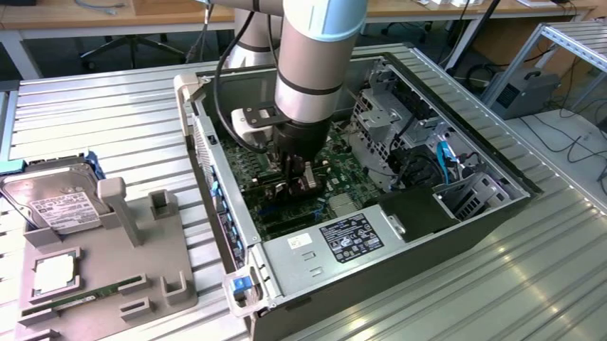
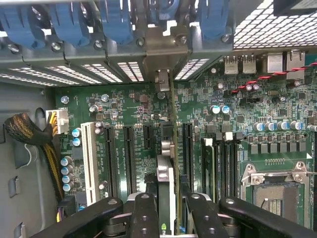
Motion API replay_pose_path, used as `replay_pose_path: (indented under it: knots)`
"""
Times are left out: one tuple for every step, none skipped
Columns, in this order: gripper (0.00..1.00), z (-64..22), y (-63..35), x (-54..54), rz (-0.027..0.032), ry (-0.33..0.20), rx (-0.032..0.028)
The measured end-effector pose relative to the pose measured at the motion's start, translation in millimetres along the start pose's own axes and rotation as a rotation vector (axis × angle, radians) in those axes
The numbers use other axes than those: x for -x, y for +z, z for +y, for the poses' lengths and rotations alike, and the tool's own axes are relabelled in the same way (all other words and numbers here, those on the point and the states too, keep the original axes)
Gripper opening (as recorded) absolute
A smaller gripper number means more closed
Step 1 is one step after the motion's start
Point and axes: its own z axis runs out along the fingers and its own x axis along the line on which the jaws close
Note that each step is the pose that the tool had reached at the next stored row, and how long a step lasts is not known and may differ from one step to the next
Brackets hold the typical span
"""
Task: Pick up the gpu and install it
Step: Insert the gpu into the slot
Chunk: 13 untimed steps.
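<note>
**Ana:** Ribbed metal tabletop (image 1: pixel 531 284) under everything, desks and cables in the background, and the open computer case (image 1: pixel 399 234) lying on its side in the middle. Where's the gpu?

**Ben:** Inside the case, edge-on over the motherboard (image 2: pixel 138 106). In the wrist view the gpu (image 2: pixel 167 171) stands upright between the long black expansion slots (image 2: pixel 129 148), its metal bracket running toward the case's rear wall with the blue latches (image 2: pixel 116 22).

**Ana:** And the gripper?

**Ben:** The gripper (image 2: pixel 167 208) is closed on the card, one finger on each flat face, pinching near its top edge.

**Ana:** How would you expect it to handle?

**Ben:** Light and stiff, I'd judge, but fragile: a thin board with small parts. Smooth faces could slip. Holding the flat sides high up, clear of the contact edge, looks sensible; any tilt relative to the slot risks binding.
</note>
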Motion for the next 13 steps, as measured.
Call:
replay_pose_path:
  knots:
    - [0.27, 0.0, 0.0, 0.0, -0.0001, 0.000, -0.0001]
    - [0.27, 0.0, 0.0, 0.0, 0.0001, 0.000, -0.0001]
    - [0.27, 0.0, -0.1, 0.0, 0.0002, 0.000, 0.0000]
    - [0.27, 0.0, -0.3, 0.0, 0.0002, 0.000, -0.0001]
    - [0.27, 0.1, -1.0, 0.0, 0.0005, 0.000, 0.0001]
    - [0.27, 0.0, -1.2, 0.0, 0.0000, 0.000, -0.0005]
    - [0.27, 0.1, -1.2, 0.0, 0.0000, 0.000, -0.0005]
    - [0.27, 0.1, -1.2, 0.0, -0.0001, 0.000, -0.0008]
    - [0.27, 0.2, -1.3, -0.1, 0.0000, 0.000, -0.0013]
    - [0.27, 0.2, -1.3, -0.2, 0.0001, 0.000, -0.0022]
    - [0.27, 0.3, -1.2, -0.2, 0.0000, -0.001, -0.0032]
    - [0.27, 0.6, -1.3, -0.2, 0.0000, -0.002, -0.0040]
    - [0.27, 0.8, -1.3, -0.2, -0.0001, -0.003, -0.0045]
